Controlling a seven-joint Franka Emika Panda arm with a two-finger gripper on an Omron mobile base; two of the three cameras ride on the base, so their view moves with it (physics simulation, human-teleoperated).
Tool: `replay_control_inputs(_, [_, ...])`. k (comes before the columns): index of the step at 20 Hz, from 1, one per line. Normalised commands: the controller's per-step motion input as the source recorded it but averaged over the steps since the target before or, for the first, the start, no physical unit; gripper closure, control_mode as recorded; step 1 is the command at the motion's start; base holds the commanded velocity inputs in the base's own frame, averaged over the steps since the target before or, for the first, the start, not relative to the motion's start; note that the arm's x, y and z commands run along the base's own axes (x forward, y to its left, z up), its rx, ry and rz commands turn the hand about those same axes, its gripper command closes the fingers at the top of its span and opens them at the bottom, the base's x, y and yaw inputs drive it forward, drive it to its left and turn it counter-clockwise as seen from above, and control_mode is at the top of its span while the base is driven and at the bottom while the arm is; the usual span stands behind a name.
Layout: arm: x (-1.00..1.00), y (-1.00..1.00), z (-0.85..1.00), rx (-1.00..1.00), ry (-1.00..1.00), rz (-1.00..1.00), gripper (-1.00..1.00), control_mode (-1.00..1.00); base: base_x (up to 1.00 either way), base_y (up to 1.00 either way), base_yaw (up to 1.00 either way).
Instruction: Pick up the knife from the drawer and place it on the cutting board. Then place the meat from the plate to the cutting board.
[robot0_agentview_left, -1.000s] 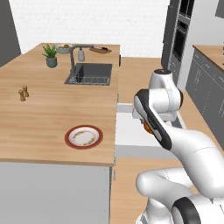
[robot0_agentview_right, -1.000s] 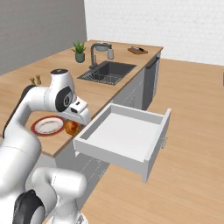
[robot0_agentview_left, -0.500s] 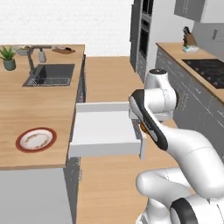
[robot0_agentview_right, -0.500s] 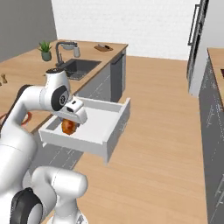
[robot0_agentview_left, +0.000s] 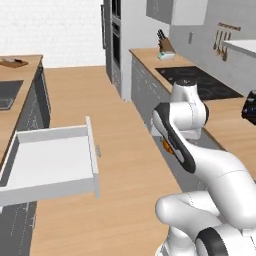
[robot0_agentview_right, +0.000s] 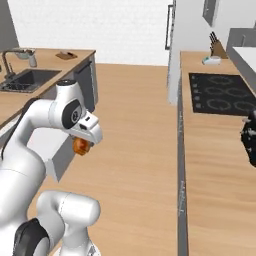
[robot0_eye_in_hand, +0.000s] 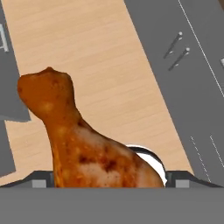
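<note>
Open wooden floor (robot0_eye_in_hand: 109, 52) lay beneath the gripper (robot0_agentview_right: 81, 146), grey cabinet fronts (robot0_eye_in_hand: 192, 78) edging one side, while its widely spread jaws clasped the meat (robot0_eye_in_hand: 83, 144), which jutted forward between them.

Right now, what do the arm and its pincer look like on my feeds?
The arm is glossy white, built of rounded, bulbous segments with dark grey to black bands at the joints. One link carries a long black stripe, another a dark round cap. The pincer hangs from a white, boxy hand with small dark marks on its side. No loose cables are visible.
</note>
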Motion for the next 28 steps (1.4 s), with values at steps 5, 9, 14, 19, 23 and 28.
replay_control_inputs(5, [0.00,0.00,0.00,0.00,0.00,0.00,1.00,1.00,0.89,0.00,-0.03])
replay_control_inputs(9, [0.00,0.00,0.00,0.00,0.00,0.00,1.00,1.00,1.00,0.00,0.00])
replay_control_inputs(14, [0.00,0.00,0.00,0.00,0.00,0.00,1.00,1.00,1.00,-0.02,0.00])
replay_control_inputs(19, [0.00,0.00,0.00,0.00,0.00,0.00,1.00,1.00,1.00,0.00,0.01])
replay_control_inputs(23, [0.00,0.00,0.00,0.00,0.00,0.00,1.00,1.00,1.00,0.00,0.00])
replay_control_inputs(28, [0.00,0.00,0.00,0.00,0.00,0.00,1.00,1.00,1.00,0.00,0.01])
